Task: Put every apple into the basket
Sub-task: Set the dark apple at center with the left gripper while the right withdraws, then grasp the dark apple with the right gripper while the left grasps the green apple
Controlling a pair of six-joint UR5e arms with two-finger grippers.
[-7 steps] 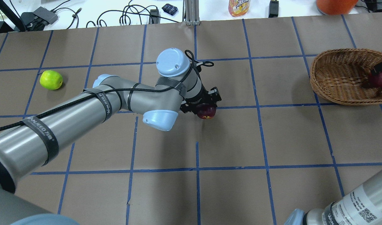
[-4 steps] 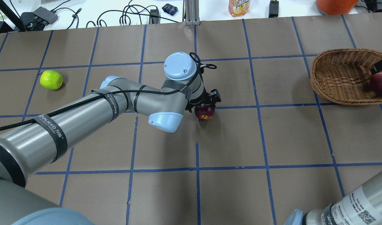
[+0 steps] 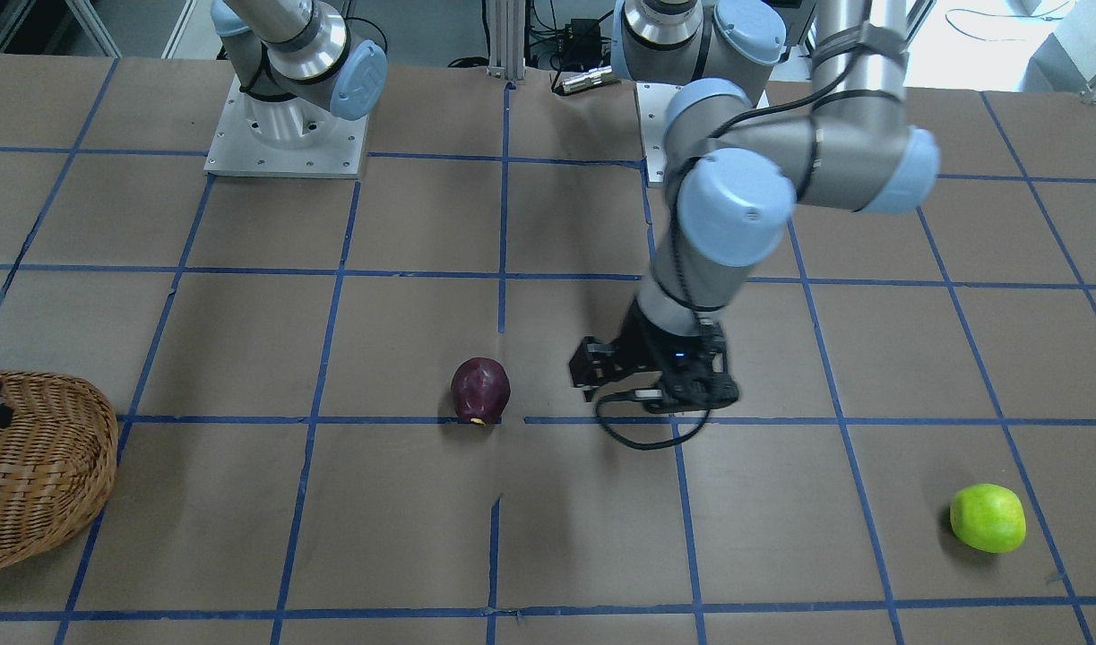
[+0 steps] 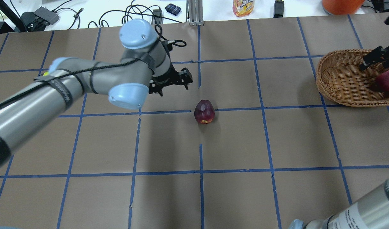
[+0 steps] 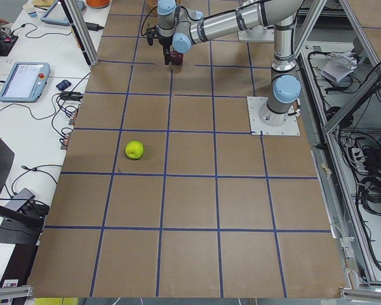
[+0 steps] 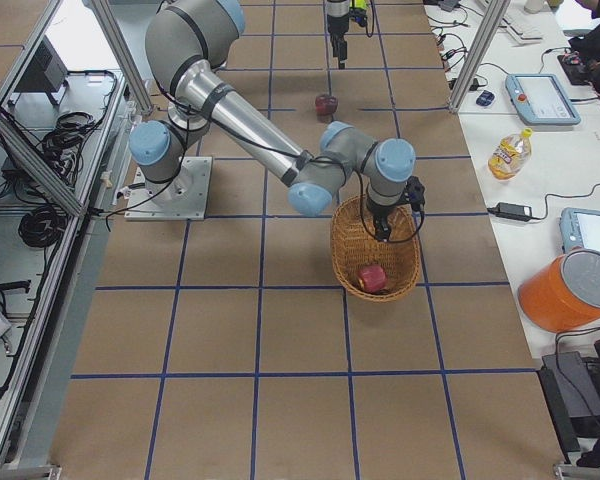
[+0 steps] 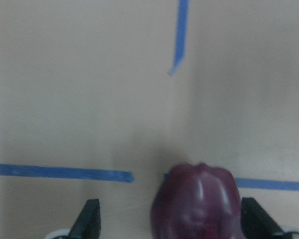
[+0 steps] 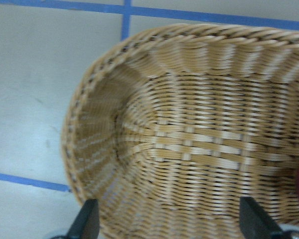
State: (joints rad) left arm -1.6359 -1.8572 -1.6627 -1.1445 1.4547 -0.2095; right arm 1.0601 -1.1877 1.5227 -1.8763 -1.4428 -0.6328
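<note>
The dark maroon apple [image 4: 204, 111] lies alone on the brown table; it also shows in the front view [image 3: 480, 391] and low in the left wrist view [image 7: 199, 199]. My left gripper [image 4: 173, 85] is open and empty, raised to the left of and behind it. The wicker basket [image 4: 343, 79] stands at the right, with the red apple [image 4: 386, 80] inside. My right gripper [image 4: 377, 62] is open and empty above the basket; its wrist view [image 8: 169, 224] looks into the weave. The green apple [image 3: 988, 518] sits far on my left side, almost hidden by my left arm in the overhead view.
Blue tape lines grid the table. Cables, a juice bottle [image 4: 243, 7] and an orange container [image 4: 340, 5] lie beyond the far edge. The left arm's elbow [image 4: 129, 95] hangs over the table's left half. A tablet [image 6: 540, 97] lies on the side bench.
My left gripper let go of the maroon apple and pulled away left, back and up. My right gripper released the red apple into the basket and rose.
</note>
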